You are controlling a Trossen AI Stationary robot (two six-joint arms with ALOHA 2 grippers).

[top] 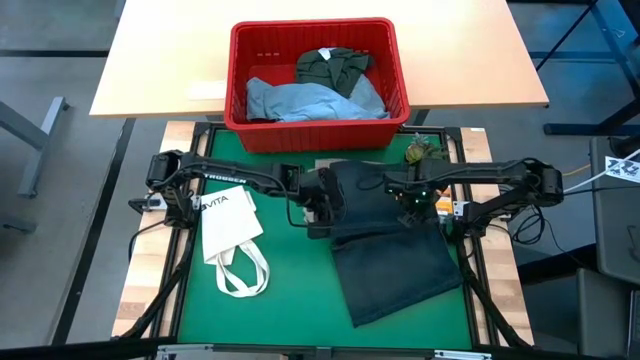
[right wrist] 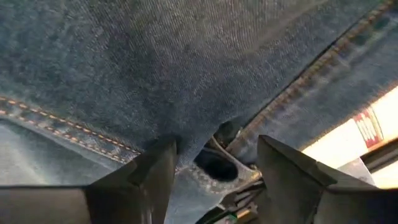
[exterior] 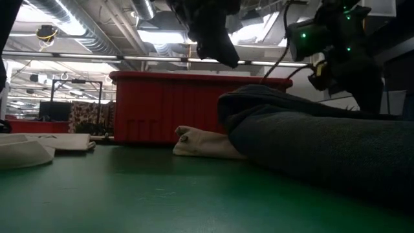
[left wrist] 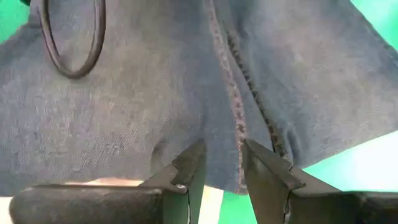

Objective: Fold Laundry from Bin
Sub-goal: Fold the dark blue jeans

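Note:
Dark navy jeans (top: pixel 395 260) lie spread on the green mat (top: pixel 290 310), bunched up at their far end. My left gripper (top: pixel 318 205) is at that far end's left part, open above the denim. My right gripper (top: pixel 410 205) is over the far end's right part and points down. It is open, and its fingers stand on either side of a seamed band with a buttonhole (right wrist: pixel 214 165). The red bin (top: pixel 315 135) on the far table holds light blue jeans (top: pixel 300 100) and an olive-green piece (top: pixel 335 65). My left gripper is empty above the navy denim beside a stitched seam (left wrist: pixel 221 152), its two fingers apart, coming slanting down from the table's left. In the low view nothing hangs below it; the jeans lie on the mat. My right gripper: I cannot tell whether its fingers touch the denim between them.
A white tote bag (top: pixel 228 235) with looped straps lies on the mat's left part. A beige piece (exterior: pixel 200 144) sticks out from under the jeans' far end. A small olive object (top: pixel 418 150) sits at the mat's far right corner. The mat's near left part is bare.

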